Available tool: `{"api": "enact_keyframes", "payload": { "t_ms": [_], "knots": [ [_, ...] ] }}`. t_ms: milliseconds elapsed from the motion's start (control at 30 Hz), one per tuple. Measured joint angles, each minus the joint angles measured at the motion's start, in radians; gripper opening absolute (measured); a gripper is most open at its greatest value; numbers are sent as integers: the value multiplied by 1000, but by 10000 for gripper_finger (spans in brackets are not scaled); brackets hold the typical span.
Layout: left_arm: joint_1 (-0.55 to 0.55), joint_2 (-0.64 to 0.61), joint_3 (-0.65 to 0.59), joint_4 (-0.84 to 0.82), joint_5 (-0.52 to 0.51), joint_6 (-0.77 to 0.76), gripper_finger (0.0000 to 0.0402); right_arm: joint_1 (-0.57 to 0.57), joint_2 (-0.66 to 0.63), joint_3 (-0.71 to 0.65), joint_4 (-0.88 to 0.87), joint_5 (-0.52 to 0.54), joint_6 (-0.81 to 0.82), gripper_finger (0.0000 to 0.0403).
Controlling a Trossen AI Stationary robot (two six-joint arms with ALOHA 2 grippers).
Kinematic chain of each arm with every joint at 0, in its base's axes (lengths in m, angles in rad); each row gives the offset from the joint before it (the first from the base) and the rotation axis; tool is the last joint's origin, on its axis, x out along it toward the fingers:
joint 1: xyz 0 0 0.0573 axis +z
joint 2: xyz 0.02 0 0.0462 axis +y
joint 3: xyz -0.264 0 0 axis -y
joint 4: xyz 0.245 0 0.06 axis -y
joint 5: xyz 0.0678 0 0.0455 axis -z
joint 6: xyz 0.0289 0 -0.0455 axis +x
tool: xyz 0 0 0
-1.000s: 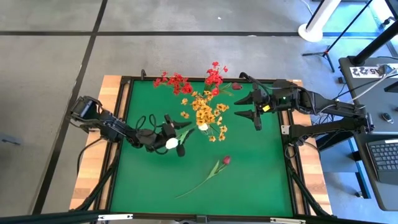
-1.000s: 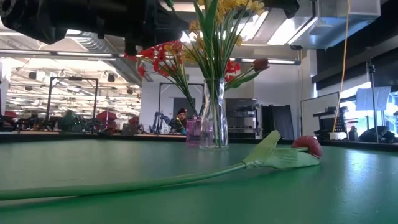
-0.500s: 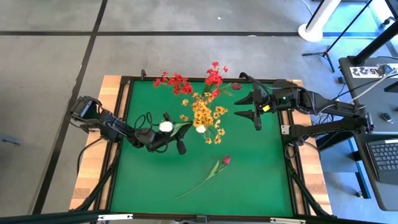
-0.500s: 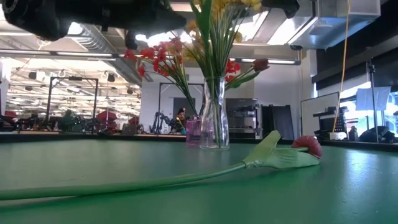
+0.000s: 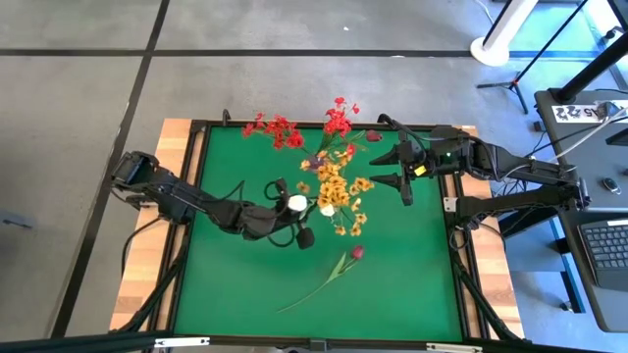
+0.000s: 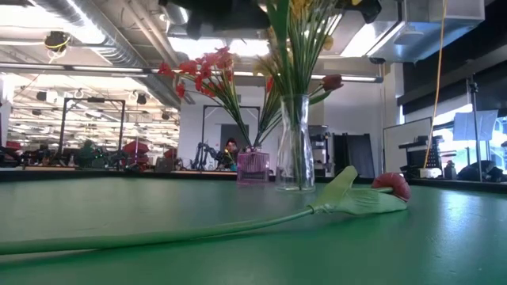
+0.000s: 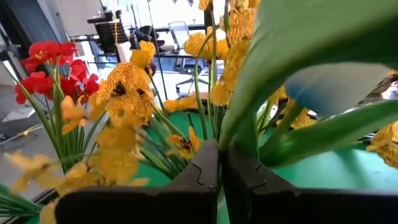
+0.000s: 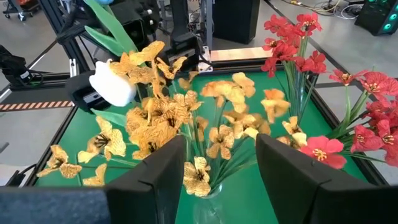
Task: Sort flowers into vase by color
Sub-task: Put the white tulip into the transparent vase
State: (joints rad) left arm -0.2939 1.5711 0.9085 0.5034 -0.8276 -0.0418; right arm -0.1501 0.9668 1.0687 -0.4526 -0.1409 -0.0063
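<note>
- A clear glass vase (image 6: 297,142) stands near the middle of the green table (image 5: 412,284) and holds the yellow-orange blossom sprays (image 5: 339,191).
- A small pink vase (image 6: 252,166) stands farther back, near the table's far edge, holding the red blossom sprays (image 5: 280,129); a dark magenta tulip bud (image 5: 373,135) shows by the same cluster.
- The left gripper (image 5: 294,221) reaches to the yellow bunch, its fingers (image 7: 205,171) pressed together on the green stalk of a white tulip (image 8: 113,87), whose bud sits just beside the yellow blossoms, above the table.
- The right gripper (image 5: 397,167) hangs beside the vases toward the table's right side, its fingers (image 8: 163,168) partly open with nothing between them.
- Another magenta tulip (image 5: 356,252) lies flat on the table nearer the front edge, its stalk stretched out, well apart from both vases.
</note>
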Motion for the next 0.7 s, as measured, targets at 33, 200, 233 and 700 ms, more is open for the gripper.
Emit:
{"api": "enact_keyframes", "payload": {
  "t_ms": [33,200,233,700],
  "knots": [
    [0,0,7,-6,1,-3,1,0,0,0,0,0,0,198],
    [6,0,19,-16,47,-31,1,0,0,0,0,-1,0,198],
    [10,0,19,-21,62,-40,1,0,0,0,0,-1,0,198],
    [68,0,19,-130,198,-180,0,0,0,0,0,-2,0,198]
  ]
}}
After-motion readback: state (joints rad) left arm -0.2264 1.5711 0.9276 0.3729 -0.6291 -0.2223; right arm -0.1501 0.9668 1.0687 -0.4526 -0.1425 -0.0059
